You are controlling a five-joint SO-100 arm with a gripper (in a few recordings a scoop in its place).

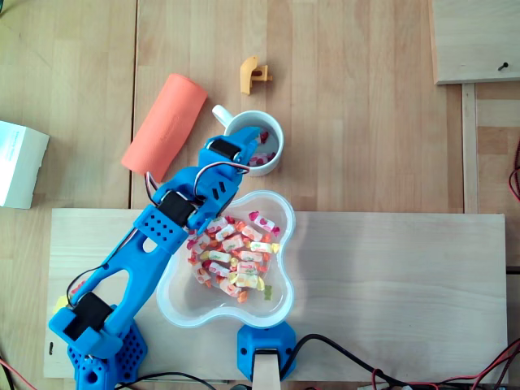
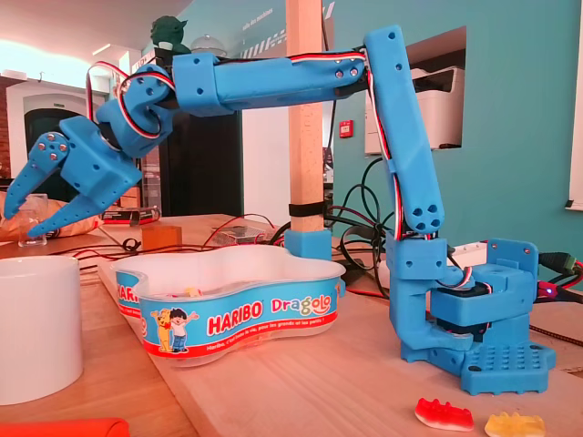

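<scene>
My blue gripper (image 1: 253, 145) hangs over the mouth of a white mug (image 1: 236, 122) that has a few wrapped candies (image 1: 269, 154) inside. In the fixed view the gripper (image 2: 20, 221) is nearly closed, its two fingers slightly apart and pointing down-left above the mug (image 2: 36, 328), with nothing visible between them. Just in front of the mug stands a clear Haribo tub (image 1: 280, 213) filled with several wrapped candies (image 1: 233, 252); my arm reaches across its left side. The tub (image 2: 239, 314) sits between the mug and my base in the fixed view.
An orange-red cylinder (image 1: 165, 126) lies left of the mug. A small yellow-orange part (image 1: 254, 75) lies behind it, and a white box (image 1: 18, 162) sits at the left edge. A wooden post (image 2: 307, 127) rises from a blue foot (image 1: 264, 351). Two gummy bears (image 2: 444, 414) lie near my base.
</scene>
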